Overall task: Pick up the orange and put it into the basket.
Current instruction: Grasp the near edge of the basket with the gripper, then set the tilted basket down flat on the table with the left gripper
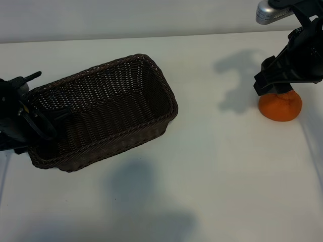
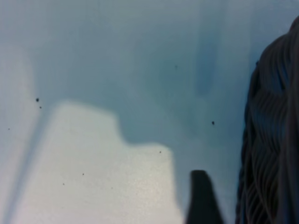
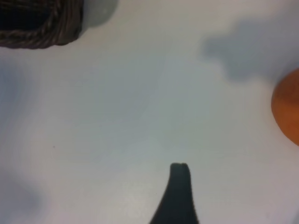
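right gripper [image 1: 276, 89]: jaws wide over orange [image 1: 280, 106], poised to grasp | left gripper [image 1: 38, 120]: at basket [image 1: 159, 80] end, steadying it; jaw state unclear | surface [image 1: 212, 166]

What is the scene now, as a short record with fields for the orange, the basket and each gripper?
orange: on the table, at the right, outside the basket
basket: at the left, nothing seen inside
right gripper: open, over the orange, which is not lifted
left gripper: at the basket's left end
task: orange not yet in basket
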{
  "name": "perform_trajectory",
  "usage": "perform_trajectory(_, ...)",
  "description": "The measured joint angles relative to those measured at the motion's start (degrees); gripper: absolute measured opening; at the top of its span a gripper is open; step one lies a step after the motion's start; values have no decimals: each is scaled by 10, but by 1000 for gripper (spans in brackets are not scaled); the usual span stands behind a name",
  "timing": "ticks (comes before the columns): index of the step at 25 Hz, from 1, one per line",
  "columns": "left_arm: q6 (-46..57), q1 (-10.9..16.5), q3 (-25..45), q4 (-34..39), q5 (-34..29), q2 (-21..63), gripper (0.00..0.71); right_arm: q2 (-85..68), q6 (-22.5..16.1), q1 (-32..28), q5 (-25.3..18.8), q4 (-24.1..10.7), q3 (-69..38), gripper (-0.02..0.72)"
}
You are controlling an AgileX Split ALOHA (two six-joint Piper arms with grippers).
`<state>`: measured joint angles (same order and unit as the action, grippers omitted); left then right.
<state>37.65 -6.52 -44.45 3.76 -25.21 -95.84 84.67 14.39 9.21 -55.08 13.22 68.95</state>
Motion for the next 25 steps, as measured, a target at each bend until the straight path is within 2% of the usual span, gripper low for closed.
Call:
perform_trajectory(10, -8, 0, 0, -3, 1, 0, 417, 0, 0, 0, -2, 0, 0, 594)
perform_trajectory(18, -92, 1, 0, -74, 2, 3, 415, 0, 0, 0, -2, 0, 0, 594)
perform_trajectory(21, -105, 1, 0, -80, 2, 20, 408, 0, 0, 0, -2, 0, 0, 594)
perform_trajectory(23, -108, 3, 0, -80, 1, 38, 258, 0, 0, 0, -2, 0, 0, 594)
perform_trajectory(25, -116, 11, 0, -82, -2, 57, 155, 0, 0, 0, -2, 0, 0, 594)
